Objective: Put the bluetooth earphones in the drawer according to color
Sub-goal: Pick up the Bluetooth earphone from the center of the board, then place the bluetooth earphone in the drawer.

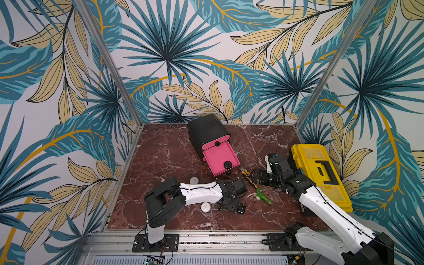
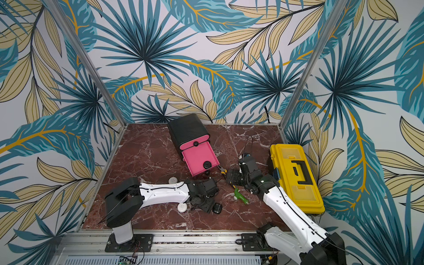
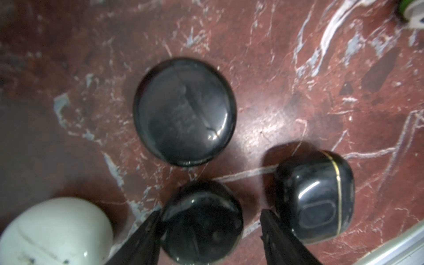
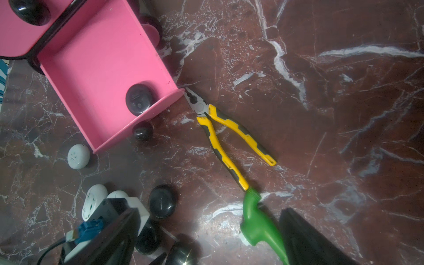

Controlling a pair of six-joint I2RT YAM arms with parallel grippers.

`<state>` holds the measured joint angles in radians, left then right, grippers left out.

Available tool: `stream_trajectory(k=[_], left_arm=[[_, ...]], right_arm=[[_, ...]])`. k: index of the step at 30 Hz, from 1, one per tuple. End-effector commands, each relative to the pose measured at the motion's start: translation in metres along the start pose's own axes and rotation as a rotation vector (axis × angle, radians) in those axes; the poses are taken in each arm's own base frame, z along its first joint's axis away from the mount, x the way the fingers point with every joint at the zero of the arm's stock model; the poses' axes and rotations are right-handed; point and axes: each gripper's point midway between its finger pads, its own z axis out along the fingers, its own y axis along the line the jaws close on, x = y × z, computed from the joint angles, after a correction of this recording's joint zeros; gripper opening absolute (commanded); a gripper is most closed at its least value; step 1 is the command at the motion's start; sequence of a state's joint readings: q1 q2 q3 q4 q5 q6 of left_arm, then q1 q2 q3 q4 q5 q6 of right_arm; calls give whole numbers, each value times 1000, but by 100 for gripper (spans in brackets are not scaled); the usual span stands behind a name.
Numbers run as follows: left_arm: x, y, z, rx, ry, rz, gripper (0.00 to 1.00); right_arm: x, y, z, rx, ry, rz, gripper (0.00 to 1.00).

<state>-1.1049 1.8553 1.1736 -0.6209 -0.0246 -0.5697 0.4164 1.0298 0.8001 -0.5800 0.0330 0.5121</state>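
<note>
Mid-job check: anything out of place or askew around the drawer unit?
Yes. The drawer cabinet sits askew to the table edges, and the yellow-handled pliers lie with their nose right at the front corner of the open drawer; whether they touch is unclear. A green plastic tool lies at the pliers' handle end.

Leaf-print wallpaper, teal and tan, three sides. Aluminium corner posts. Red-brown marble surface, white veins, glossy. Aluminium rail along front.
</note>
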Motion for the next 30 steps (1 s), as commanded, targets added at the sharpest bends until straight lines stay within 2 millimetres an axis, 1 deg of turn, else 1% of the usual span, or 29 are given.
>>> stream_trajectory(k=[1, 3, 9, 12, 14, 15, 20, 23, 29, 30], left_arm=[[-7, -2, 4, -15, -3, 23, 68], [-7, -2, 4, -15, -3, 25, 64], [-7, -2, 1, -14, 0, 24, 46], [-6, -1, -7, -11, -10, 18, 40], [-6, 0, -16, -7, -23, 17, 33], [-5, -1, -19, -1, -24, 19, 31], [-2, 4, -39, -2, -44, 20, 30], [-7, 5, -54, -5, -67, 30, 30], [-29, 8, -94, -20, -124, 67, 29], [-37, 15, -102, -51, -152, 66, 29]], right_arm=[[6, -2, 4, -5, 13, 17, 99], [7, -1, 5, -10, 18, 19, 100], [10, -1, 6, -19, 25, 26, 100], [12, -1, 5, -23, 26, 30, 99], [12, -1, 4, -26, 24, 36, 99], [13, -2, 4, -27, 25, 36, 99], [18, -2, 3, -38, 28, 48, 99], [21, -3, 4, -40, 36, 56, 100], [28, -2, 6, -54, 61, 59, 99], [30, -2, 7, -54, 67, 61, 99]])
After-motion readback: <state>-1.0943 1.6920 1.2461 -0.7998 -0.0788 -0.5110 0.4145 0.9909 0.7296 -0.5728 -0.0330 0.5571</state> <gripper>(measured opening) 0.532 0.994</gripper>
